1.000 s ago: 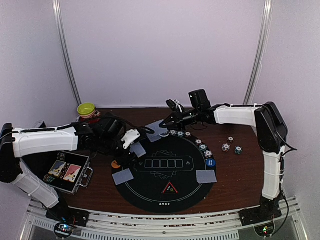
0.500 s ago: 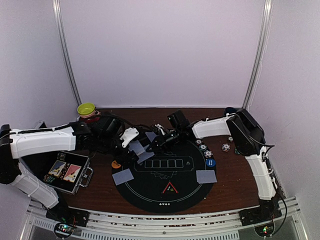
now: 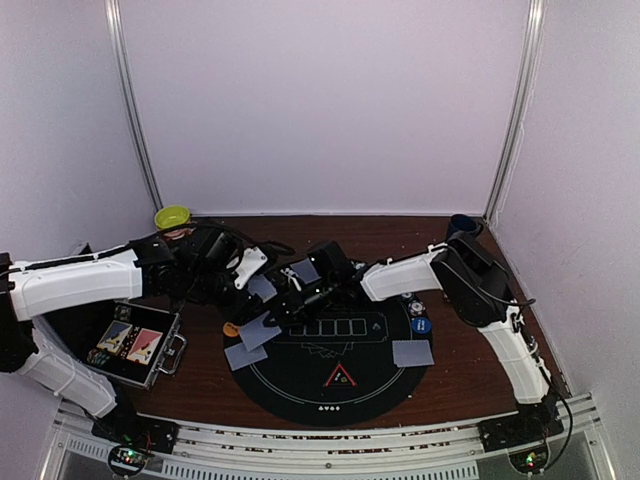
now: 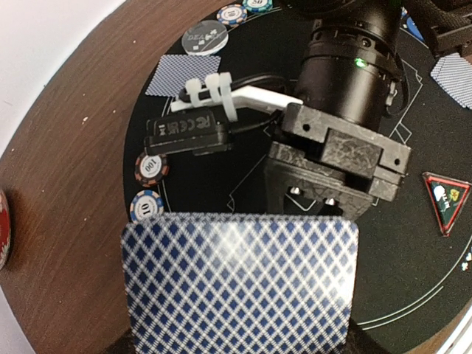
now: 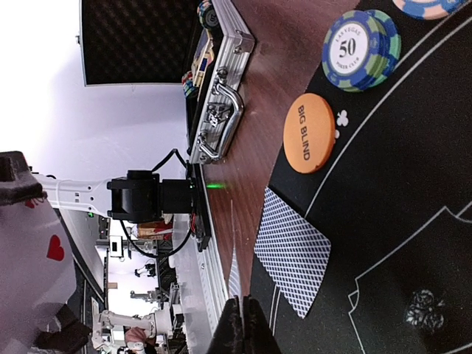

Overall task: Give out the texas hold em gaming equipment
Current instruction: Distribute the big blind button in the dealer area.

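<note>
**Blue-backed cards pinched by both grippers over the black mat**

Top view, centre-left: the left gripper (image 3: pixel 252 272) carries a blue-backed card (image 4: pixel 240 280). The card stands upright and fills the bottom of the left wrist view. The fingers are hidden behind it, but the card is clear of the mat, so the gripper is clamped on it.

Right wrist view, bottom centre: the right gripper (image 5: pixel 241 308) has its fingertips pressed together on an edge-on card (image 5: pixel 234 269). It shows as a thin line with a sliver of diamond pattern.

In the top view the right arm reaches from the right side across the black mat (image 3: pixel 300 385). Its wrist sits just beside the left gripper, mid-frame.

Laid out, right wrist view:
- A flat card (image 5: pixel 291 251) lies on the mat, lower centre, just beside the held one.
- An orange button (image 5: pixel 310 133) reading BIG BLIND sits at the mat's edge.
- A chip stack (image 5: pixel 360 48) marked 50 is at upper right.

Laid out, top view:
- The red triangle marker (image 3: pixel 340 377) is at lower centre of the mat.
- A second flat card (image 3: pixel 413 352) lies on the mat's right side.
- The blue button (image 3: pixel 420 325) is just above that card.

Left wrist view: two chips (image 4: pixel 150 169) sit at the mat's left rim.

An open case (image 3: pixel 135 345) sits at lower left on the brown table (image 3: pixel 480 340).
</note>
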Robot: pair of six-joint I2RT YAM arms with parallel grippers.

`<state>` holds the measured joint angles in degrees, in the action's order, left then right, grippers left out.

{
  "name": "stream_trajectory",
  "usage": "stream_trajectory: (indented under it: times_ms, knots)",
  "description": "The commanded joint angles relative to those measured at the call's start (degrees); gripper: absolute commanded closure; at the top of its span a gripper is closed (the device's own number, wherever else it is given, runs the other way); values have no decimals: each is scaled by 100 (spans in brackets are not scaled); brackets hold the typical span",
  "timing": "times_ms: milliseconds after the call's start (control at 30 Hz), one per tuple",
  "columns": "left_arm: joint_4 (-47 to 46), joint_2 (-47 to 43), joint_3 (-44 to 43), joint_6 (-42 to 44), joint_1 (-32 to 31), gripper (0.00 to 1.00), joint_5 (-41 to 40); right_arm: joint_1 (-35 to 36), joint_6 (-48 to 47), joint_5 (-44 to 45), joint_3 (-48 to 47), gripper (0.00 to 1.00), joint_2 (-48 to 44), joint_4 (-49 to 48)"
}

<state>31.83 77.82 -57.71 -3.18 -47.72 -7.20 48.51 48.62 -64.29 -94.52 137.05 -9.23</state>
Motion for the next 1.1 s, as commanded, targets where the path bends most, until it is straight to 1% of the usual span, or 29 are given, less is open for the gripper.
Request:
stream_trajectory:
  times_ms: [0,133,367,467,833,933,1067]
  knots:
    - [107,-250,-103,-171,74,35,-242,152,569,5,-93,100,263,-792]
    - [126,-340,-20,-208,97,35,-245,273,978,9,-144,100,443,-1228]
    - [122,-438,63,-237,103,35,-261,477,1058,21,-429,100,650,-1202]
    - [122,-432,66,-239,105,35,-250,513,927,79,-485,100,693,-1034]
    - [88,-438,85,-254,105,35,-220,521,20,429,-780,100,795,133]
    - [79,-443,87,-258,105,35,-216,520,-93,467,-803,100,813,284]
    - [62,-436,99,-237,105,35,-220,520,-236,534,-822,95,824,448]
